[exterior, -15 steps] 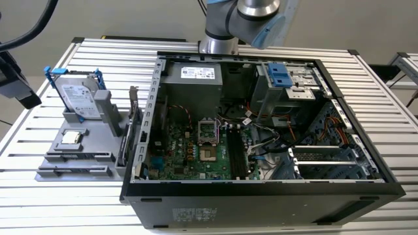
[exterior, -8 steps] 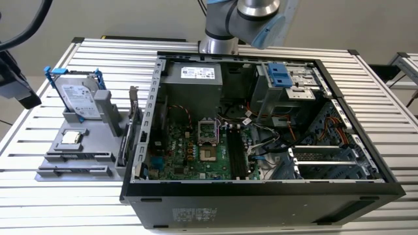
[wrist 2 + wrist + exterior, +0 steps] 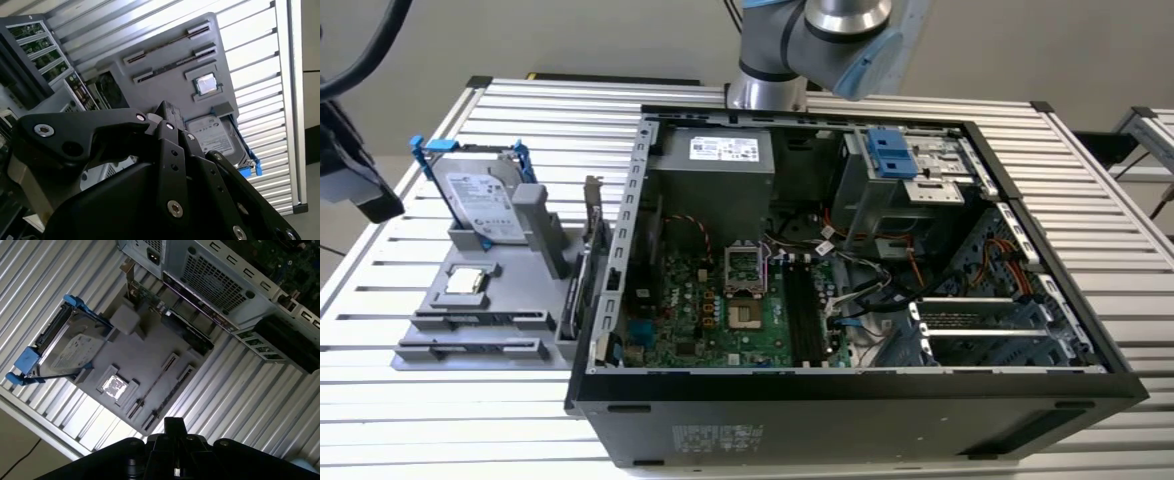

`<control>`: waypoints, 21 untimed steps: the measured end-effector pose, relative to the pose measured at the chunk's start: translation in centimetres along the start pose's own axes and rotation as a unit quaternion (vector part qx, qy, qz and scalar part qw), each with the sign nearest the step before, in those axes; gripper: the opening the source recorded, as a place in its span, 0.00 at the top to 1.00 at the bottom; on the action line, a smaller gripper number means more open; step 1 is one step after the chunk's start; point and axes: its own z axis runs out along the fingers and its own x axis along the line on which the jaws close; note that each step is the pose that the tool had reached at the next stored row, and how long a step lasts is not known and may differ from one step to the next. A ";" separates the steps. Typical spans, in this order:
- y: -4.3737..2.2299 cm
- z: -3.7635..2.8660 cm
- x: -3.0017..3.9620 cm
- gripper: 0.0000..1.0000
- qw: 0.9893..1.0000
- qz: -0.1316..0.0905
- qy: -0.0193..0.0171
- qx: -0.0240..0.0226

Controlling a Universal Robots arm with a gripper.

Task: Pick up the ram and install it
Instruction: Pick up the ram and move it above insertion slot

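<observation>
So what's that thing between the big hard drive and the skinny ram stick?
The small square silver processor chip sits there, on the grey holder, between the hard drive and the ram. The exterior view shows it.

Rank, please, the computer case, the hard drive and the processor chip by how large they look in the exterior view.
1. computer case, by far the largest
2. hard drive
3. processor chip, the smallest

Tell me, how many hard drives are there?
1: the hard drive stands in the gray tray, on the exterior view's left of the open case. Others may be hidden inside the case.
</observation>
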 end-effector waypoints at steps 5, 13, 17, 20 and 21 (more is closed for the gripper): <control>-0.01 0.01 0.00 1.00 1.000 0.016 -0.001 0.000; -0.01 0.01 0.01 1.00 0.999 0.042 -0.002 0.001; -0.02 0.01 0.01 1.00 0.999 0.054 -0.003 0.001; -0.02 0.01 0.01 1.00 0.998 0.064 -0.003 0.001; -0.02 0.01 0.01 1.00 0.998 0.067 -0.003 0.001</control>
